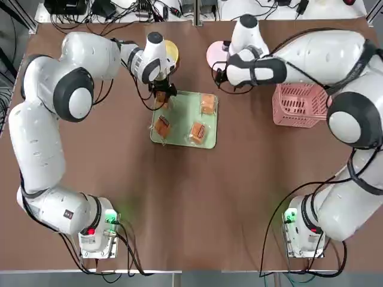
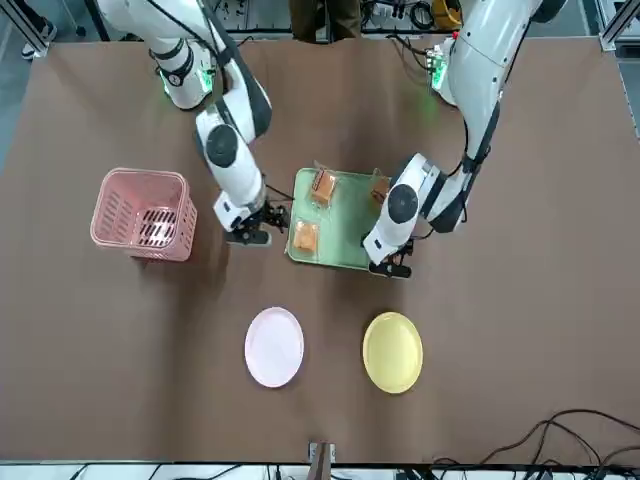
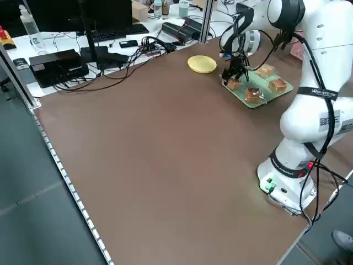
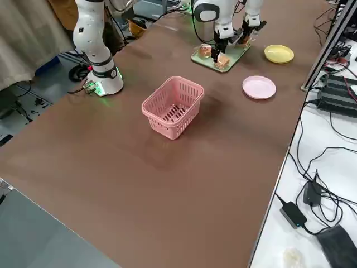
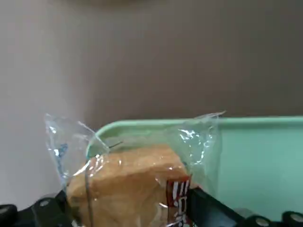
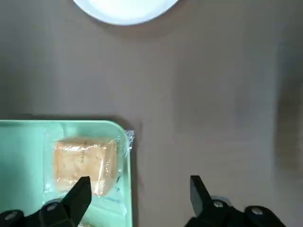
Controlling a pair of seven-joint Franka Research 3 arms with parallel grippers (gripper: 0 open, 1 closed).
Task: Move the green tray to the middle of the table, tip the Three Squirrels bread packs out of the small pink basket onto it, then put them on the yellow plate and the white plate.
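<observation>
The green tray (image 1: 182,113) lies at mid-table with three Three Squirrels bread packs (image 1: 207,104) spread on it. Another pack (image 5: 132,182) sits on the tray's far left corner, partly over the rim, between the fingers of my open left gripper (image 1: 162,91). My right gripper (image 1: 220,75) is open too and hangs over the table just off the tray's far right corner (image 6: 120,130). The small pink basket (image 1: 299,105) stands upright to the right. The yellow plate (image 2: 392,351) and the white plate (image 2: 274,346) lie bare beyond the tray.
Cables and equipment (image 1: 119,9) line the far edge behind the table. Both arm bases (image 1: 96,230) stand at the near edge. Bare brown table (image 1: 197,203) spreads between the tray and the bases.
</observation>
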